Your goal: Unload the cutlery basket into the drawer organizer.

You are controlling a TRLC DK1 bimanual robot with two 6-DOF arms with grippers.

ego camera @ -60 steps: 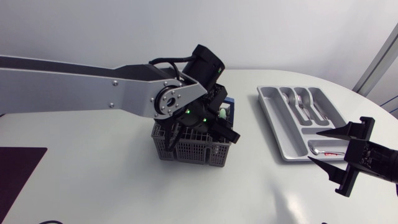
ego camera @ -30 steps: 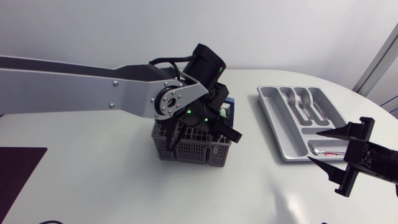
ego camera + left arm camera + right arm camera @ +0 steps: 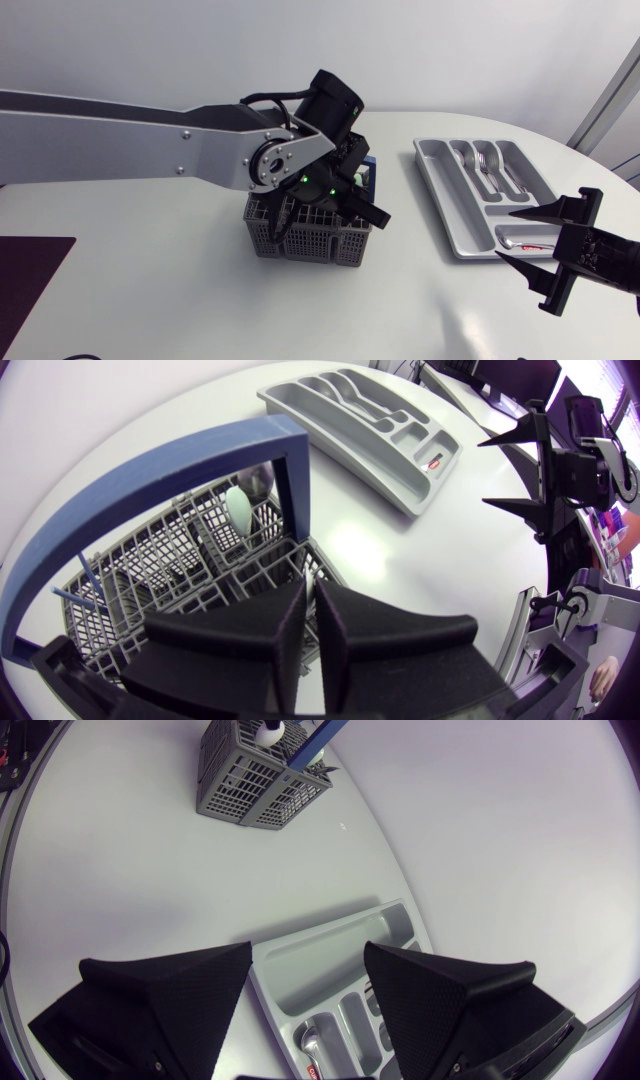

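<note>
Our left gripper was down in the grey mesh cutlery basket with the blue handle, fingers pressed nearly together, likely fishing for a piece. Our right gripper hung spread wide beside the grey plastic drawer organizer, probably waiting its turn.

So the left arm came in long and nearly level, wrist bent down right over the cutlery basket. The left tool was dipped into the basket, fingers pinched to a thin slit. The right arm sat well off to the basket's right, with the right tool pointing back toward it, wedges spread wide.
</note>
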